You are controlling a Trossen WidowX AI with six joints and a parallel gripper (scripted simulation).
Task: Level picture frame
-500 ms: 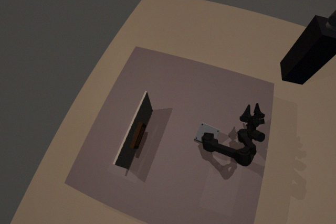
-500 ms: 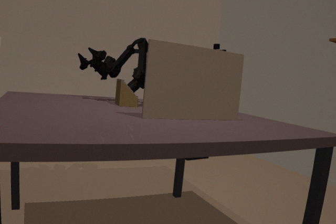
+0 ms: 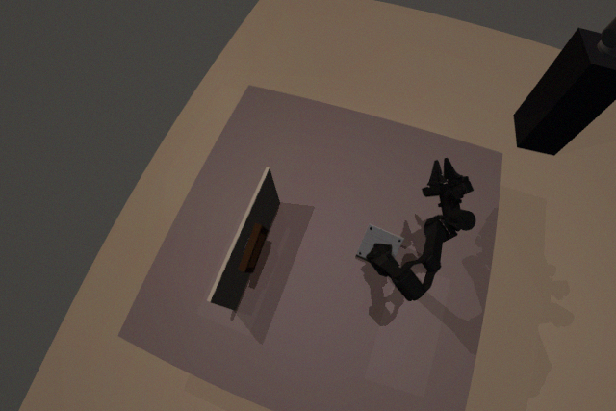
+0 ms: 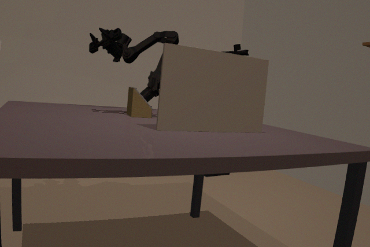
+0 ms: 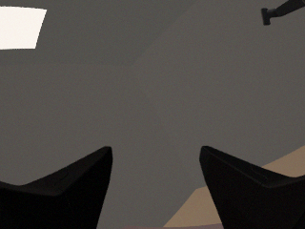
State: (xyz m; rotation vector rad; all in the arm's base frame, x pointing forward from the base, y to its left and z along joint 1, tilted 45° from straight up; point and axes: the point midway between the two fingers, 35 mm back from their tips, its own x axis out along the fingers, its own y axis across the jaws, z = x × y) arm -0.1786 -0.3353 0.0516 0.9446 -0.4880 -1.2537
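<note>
The brown picture frame (image 3: pixel 250 250) is on the dark face of the upright wall panel (image 3: pixel 223 292) (image 4: pixel 213 88). In the top view it is seen steeply from above, so its tilt cannot be told. The screw and the notched strip are not visible. In the exterior view the panel's pale back hides the frame. My gripper (image 3: pixel 442 160) (image 4: pixel 95 30) (image 5: pixel 156 154) is open and empty, raised well away from the frame and pointing to one side of the panel. The wrist view does not show the frame.
My arm's base stands on a wedge block (image 3: pixel 380 236) (image 4: pixel 139 107) on the mauve table (image 3: pixel 318 147) (image 4: pixel 89 139). A large black box (image 3: pixel 559 98) hangs at the upper right in the top view. A bright white panel (image 5: pixel 19 29) shows in the wrist view.
</note>
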